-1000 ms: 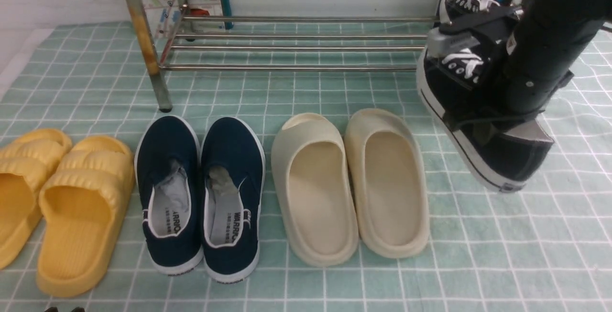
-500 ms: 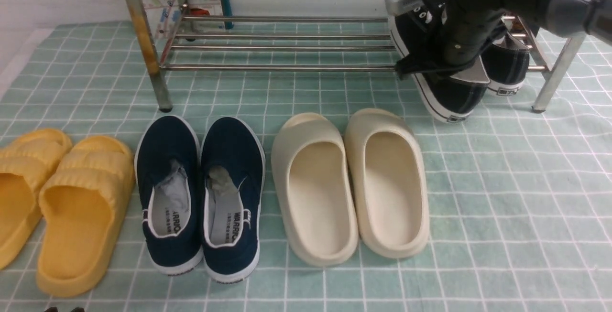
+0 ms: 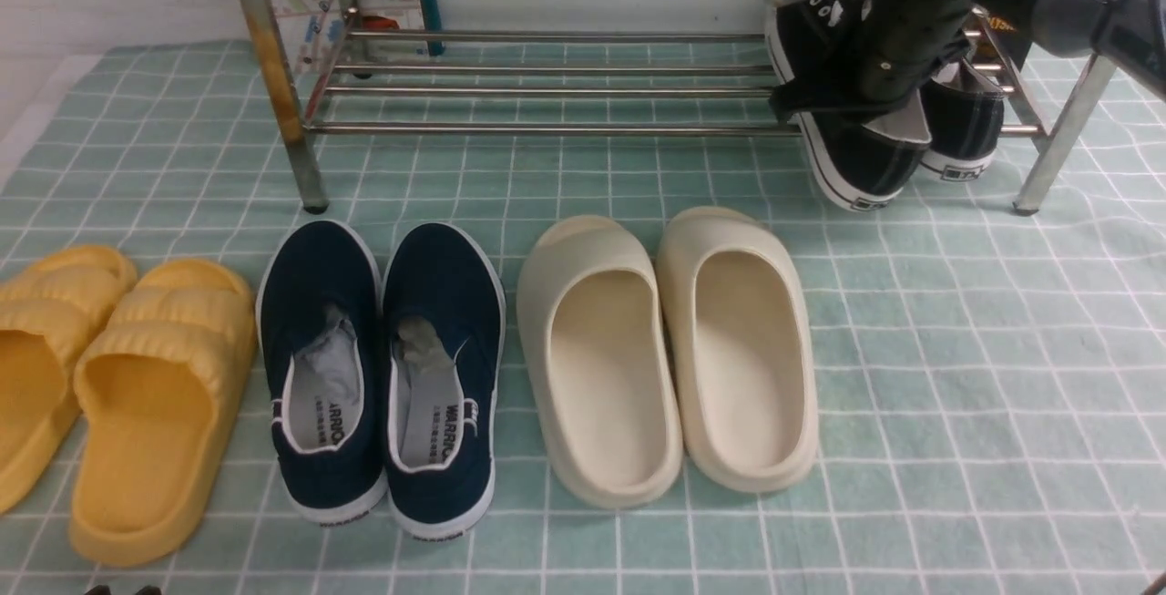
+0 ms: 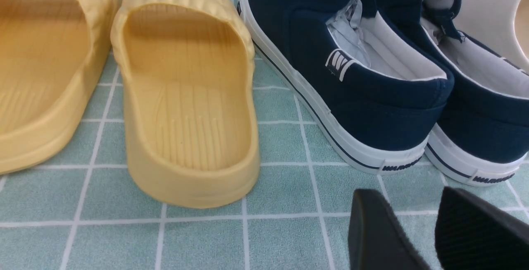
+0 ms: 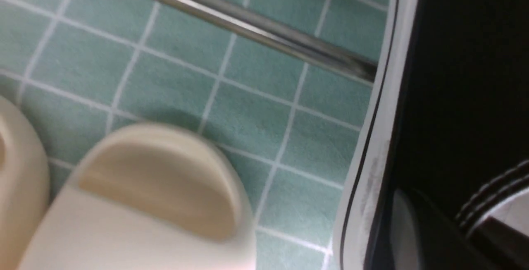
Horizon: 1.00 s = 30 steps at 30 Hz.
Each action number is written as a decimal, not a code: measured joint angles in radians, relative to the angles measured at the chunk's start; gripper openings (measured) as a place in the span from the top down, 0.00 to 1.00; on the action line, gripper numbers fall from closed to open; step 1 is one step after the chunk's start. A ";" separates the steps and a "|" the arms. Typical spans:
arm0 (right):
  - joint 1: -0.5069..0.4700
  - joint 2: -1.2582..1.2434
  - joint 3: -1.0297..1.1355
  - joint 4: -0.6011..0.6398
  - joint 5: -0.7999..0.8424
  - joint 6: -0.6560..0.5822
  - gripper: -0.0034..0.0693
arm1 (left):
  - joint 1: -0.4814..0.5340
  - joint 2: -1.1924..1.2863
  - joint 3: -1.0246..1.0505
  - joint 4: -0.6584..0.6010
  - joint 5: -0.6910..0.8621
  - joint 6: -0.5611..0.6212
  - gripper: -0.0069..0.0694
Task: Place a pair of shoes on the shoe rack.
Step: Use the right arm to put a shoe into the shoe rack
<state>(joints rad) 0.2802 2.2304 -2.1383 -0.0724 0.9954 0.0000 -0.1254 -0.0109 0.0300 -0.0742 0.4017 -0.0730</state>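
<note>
The right gripper [image 3: 824, 117] is pinched shut on a black shoe [image 3: 856, 153]; the left gripper's [image 4: 396, 224] jaws are open, holding nothing, near the blue shoes [image 4: 363, 88]

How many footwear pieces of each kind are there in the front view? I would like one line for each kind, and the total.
Yellow slides: 2
Navy slip-ons: 2
Cream slides: 2
Black sneakers: 2
Total: 8

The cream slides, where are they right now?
In the front view, the cream slides sit on the checked cloth, immediately right of the navy slip-ons and in front of the shoe rack.
</note>
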 joint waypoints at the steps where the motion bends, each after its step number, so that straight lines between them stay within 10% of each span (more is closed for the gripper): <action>1: 0.000 0.000 0.000 0.000 -0.002 0.000 0.94 | 0.000 0.000 0.000 0.000 0.000 0.000 0.60; 12: -0.012 0.020 -0.001 0.003 -0.079 0.017 0.91 | 0.000 0.000 0.000 0.000 0.000 0.000 0.60; 24: -0.013 -0.011 -0.010 -0.028 -0.136 0.032 0.35 | 0.000 0.000 0.000 0.000 0.000 0.000 0.60; 30: -0.016 -0.103 -0.011 0.005 -0.086 0.017 0.30 | 0.000 0.000 0.000 0.000 0.000 0.000 0.60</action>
<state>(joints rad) 0.2647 2.1275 -2.1497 -0.0678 0.9098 0.0171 -0.1254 -0.0109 0.0300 -0.0742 0.4017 -0.0730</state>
